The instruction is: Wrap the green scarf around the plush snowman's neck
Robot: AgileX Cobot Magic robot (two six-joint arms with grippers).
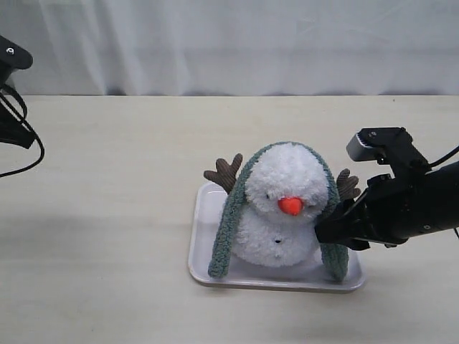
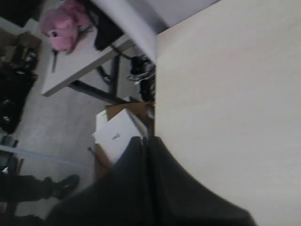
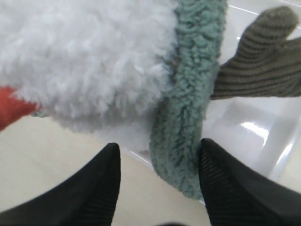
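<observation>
The plush snowman [image 1: 287,179] sits upright on a white tray [image 1: 204,244], orange nose to the front. The green scarf [image 1: 228,229] is draped over the top of its head and hangs down both sides, not in the neck crease [image 1: 252,212]. My right gripper [image 1: 324,233] is open beside the scarf's right end. In the right wrist view the scarf end [image 3: 188,94] hangs between the open fingers of the gripper [image 3: 160,143], close to one pad [image 3: 221,174], next to the white plush [image 3: 84,61]. My left gripper [image 2: 149,141] is shut and empty, over the table's edge.
The left arm [image 1: 11,93] is moving at the table's far left edge. A brown corduroy arm [image 3: 258,61] sticks out behind the scarf, above the tray's rim [image 3: 254,127]. Off the table's edge stand a cardboard box [image 2: 117,129] and a side bench with a pink toy [image 2: 63,26].
</observation>
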